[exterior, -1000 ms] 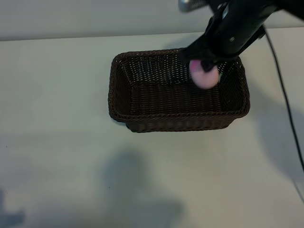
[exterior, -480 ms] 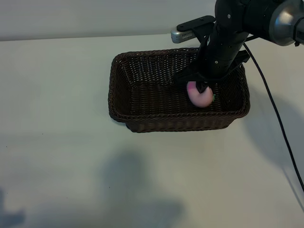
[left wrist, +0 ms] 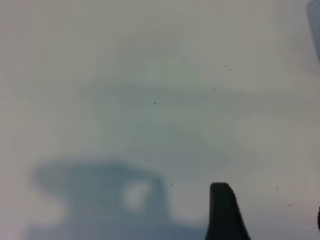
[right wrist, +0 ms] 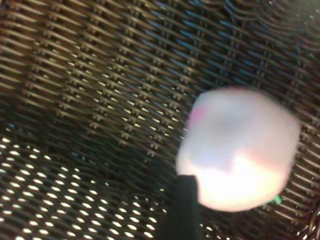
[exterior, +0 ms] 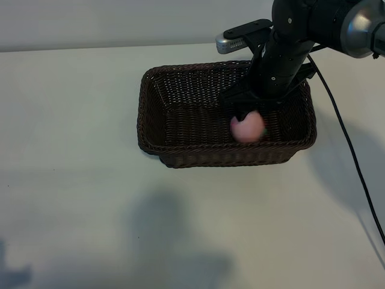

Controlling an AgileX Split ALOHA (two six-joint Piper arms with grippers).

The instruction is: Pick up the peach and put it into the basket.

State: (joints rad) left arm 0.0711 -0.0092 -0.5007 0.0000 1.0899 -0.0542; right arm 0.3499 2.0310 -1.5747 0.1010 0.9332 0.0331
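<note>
One peach dropping into the basket, release step in hand
Right hand (exterior: 251, 110) hangs over the right end of the basket (exterior: 157, 114), fingers spread, nothing held; the peach (exterior: 247, 127) sits blurred just below them inside. Next, I judge: lift clear. Left hand (left wrist: 226, 210) idles over bare table (exterior: 72, 198)

The right arm reaches in from the upper right of the exterior view, its dark wrist bent steeply downward. The right hand (exterior: 249, 111) points nearly straight down; one dark finger (right wrist: 182, 207) shows in its wrist view. Of the left hand, only one dark fingertip (left wrist: 225, 212) shows, in its own wrist view.
</note>
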